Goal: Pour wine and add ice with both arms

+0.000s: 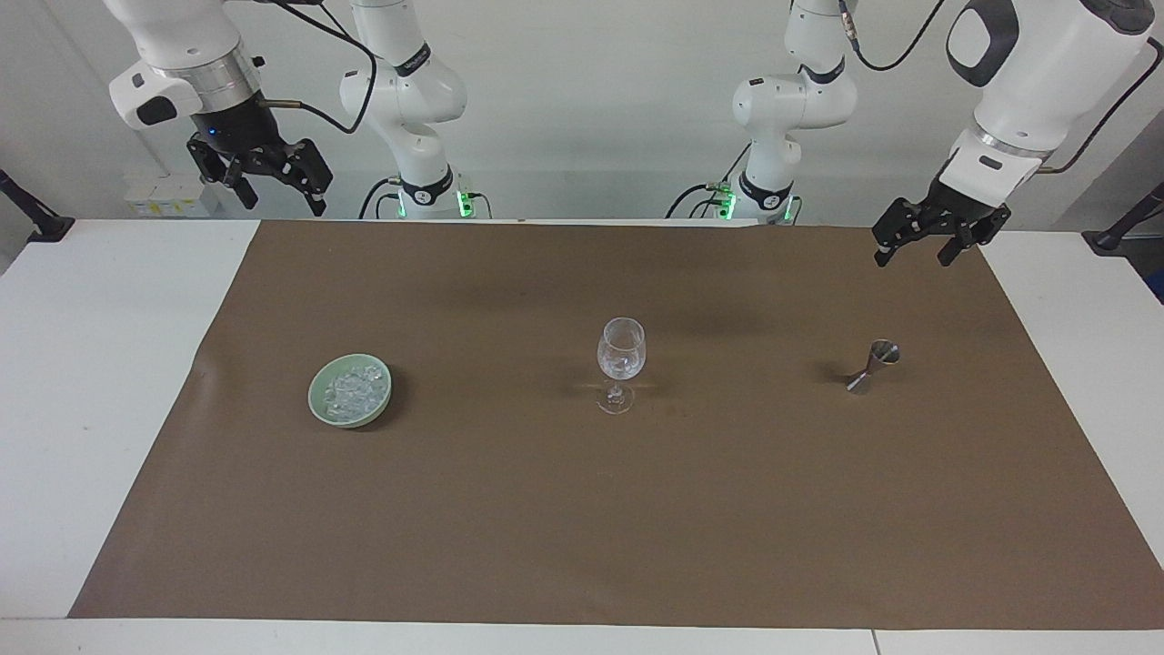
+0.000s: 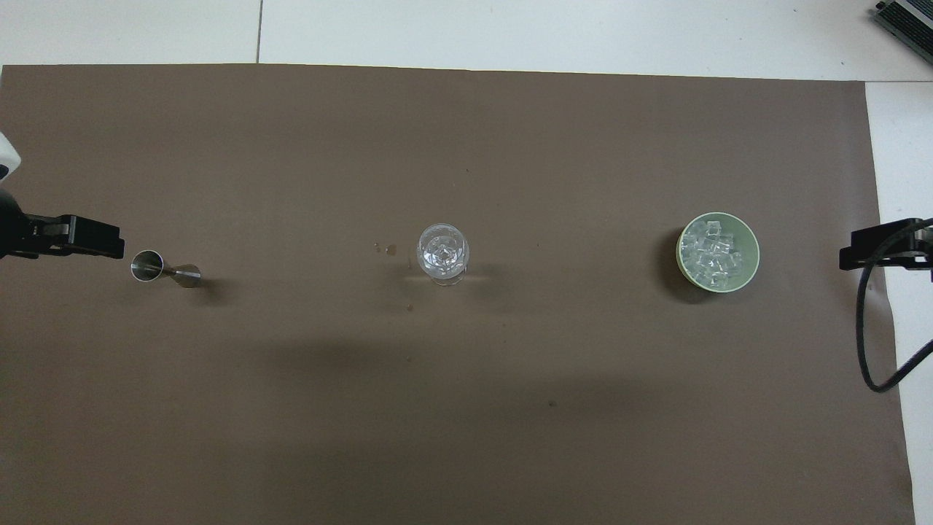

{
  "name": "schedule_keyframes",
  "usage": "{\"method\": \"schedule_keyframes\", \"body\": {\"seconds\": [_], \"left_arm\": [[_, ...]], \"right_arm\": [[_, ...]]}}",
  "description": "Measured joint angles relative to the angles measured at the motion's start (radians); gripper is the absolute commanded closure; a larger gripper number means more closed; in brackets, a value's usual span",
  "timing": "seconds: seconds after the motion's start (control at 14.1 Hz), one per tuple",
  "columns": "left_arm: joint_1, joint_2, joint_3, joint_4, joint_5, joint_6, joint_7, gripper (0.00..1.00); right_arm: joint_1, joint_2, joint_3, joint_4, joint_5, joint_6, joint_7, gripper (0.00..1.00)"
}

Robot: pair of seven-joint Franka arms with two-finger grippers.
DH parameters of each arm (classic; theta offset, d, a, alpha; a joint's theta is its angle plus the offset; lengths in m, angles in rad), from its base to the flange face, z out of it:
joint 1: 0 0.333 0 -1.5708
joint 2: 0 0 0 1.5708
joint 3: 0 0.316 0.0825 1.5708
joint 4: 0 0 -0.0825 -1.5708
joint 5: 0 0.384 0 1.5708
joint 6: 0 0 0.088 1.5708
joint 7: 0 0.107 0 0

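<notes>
Two grippers are mine, and both hang up in the air with nothing in them. My left gripper is over the brown mat at the left arm's end of the table, and its jaws are spread apart. My right gripper is up high at the right arm's end, over that end of the mat, and its jaws are spread apart too.

Three things stand in a row on the mat. A wine glass stands upright in the middle, with a few bits of ice in it. A little green bowl sits toward the right arm's end, well apart from the glass. The ice is piled in that bowl, lots of small clear chunks. A small shiny metal jigger stands toward the left arm's end.

From above, my left gripper shows just beside the jigger, not touching it.
</notes>
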Motion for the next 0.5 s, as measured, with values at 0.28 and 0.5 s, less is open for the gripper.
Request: {"method": "schedule_keyframes", "body": {"seconds": [0.28, 0.5], "left_arm": [[-0.001, 0.0, 0.004, 0.001, 0.002, 0.0, 0.02, 0.0], [-0.001, 0.0, 0.004, 0.001, 0.002, 0.0, 0.022, 0.0]], "right_arm": [[0.0, -0.002, 0.0, -0.006, 0.0, 0.008, 0.0, 0.0], [0.0, -0.005, 0.0, -0.009, 0.0, 0.008, 0.0, 0.0]]}}
